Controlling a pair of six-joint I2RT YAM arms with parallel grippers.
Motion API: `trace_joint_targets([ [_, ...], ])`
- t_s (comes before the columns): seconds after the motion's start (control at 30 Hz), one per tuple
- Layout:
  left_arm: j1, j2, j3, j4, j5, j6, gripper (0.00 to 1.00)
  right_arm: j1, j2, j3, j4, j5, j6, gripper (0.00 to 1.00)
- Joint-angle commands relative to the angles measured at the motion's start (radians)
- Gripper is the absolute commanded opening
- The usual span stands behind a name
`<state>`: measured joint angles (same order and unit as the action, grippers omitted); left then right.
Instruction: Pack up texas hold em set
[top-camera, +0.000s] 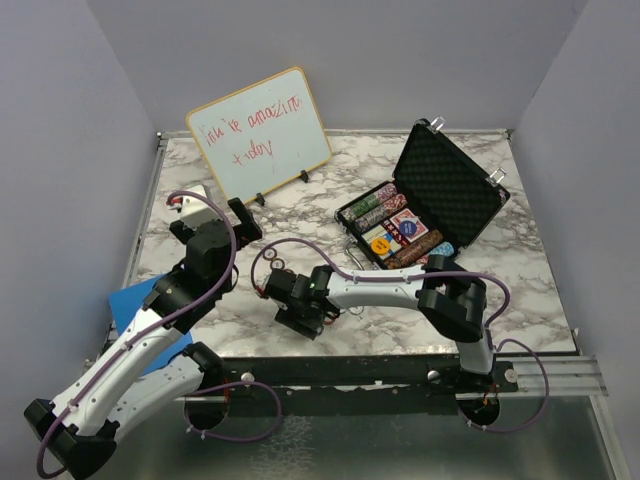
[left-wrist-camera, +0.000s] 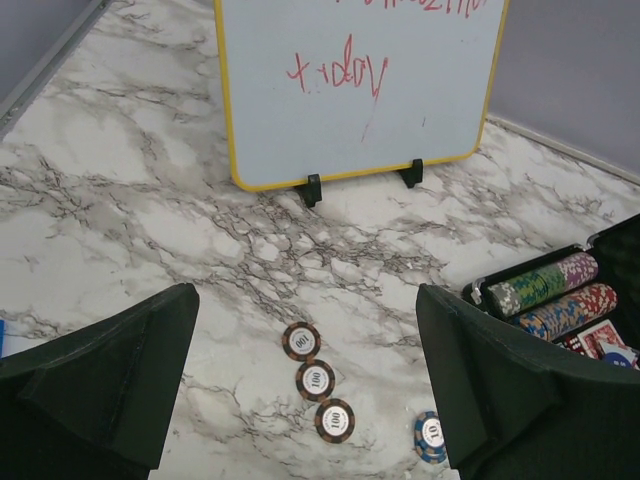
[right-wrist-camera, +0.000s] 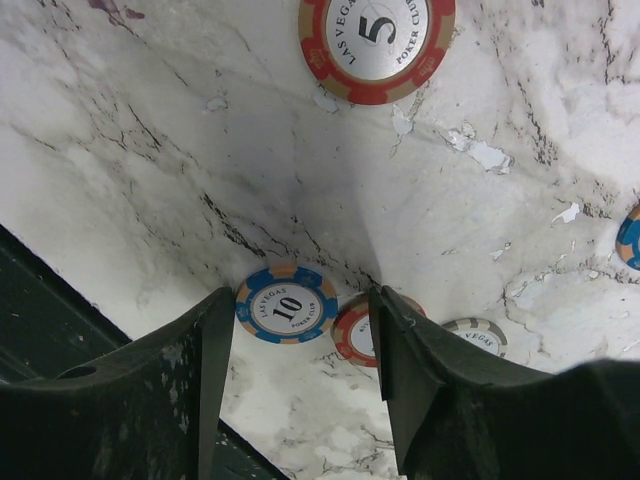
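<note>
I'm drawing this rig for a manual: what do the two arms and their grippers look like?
The left arm and right arm have white link shells, black joint housings and a thin purple cable looping along each. The left gripper and right gripper have broad, black, wedge-shaped fingers; the right one's look scuffed. I see no markings.

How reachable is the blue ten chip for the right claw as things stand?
Probably yes. The right claw hangs just over the marble table, jaws open, with the blue ten chip lying flat between them and nothing covering it. A red-edged chip close beside it might get pinched too.
</note>
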<state>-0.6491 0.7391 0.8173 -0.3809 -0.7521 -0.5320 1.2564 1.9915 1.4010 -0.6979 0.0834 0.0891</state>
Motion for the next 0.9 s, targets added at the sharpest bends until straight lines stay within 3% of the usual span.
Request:
trace_joint_targets([
  [0.0, 0.000, -0.016, -0.014, 0.046, -0.046, 0.037, 0.99, 0.002, 0.039, -0.052, -0.036, -0.076, -0.052, 0.57],
  [0.2, 0.000, -0.004, -0.018, 0.050, -0.050, 0.050, 0.99, 0.001, 0.057, -0.010, -0.095, -0.028, -0.066, 0.52],
  [0.33, 0.000, -0.005, -0.018, 0.045, -0.052, 0.050, 0.99, -0.001, 0.029, 0.009, -0.132, 0.040, -0.043, 0.58],
  [0.5, 0.000, -0.005, -0.014, 0.047, -0.050, 0.050, 0.99, -0.002, 0.014, 0.047, -0.107, -0.004, -0.051, 0.62],
  [0.87, 0.000, -0.019, -0.017, 0.034, -0.055, 0.052, 0.99, -0.002, 0.083, 0.065, -0.083, -0.026, -0.033, 0.60],
])
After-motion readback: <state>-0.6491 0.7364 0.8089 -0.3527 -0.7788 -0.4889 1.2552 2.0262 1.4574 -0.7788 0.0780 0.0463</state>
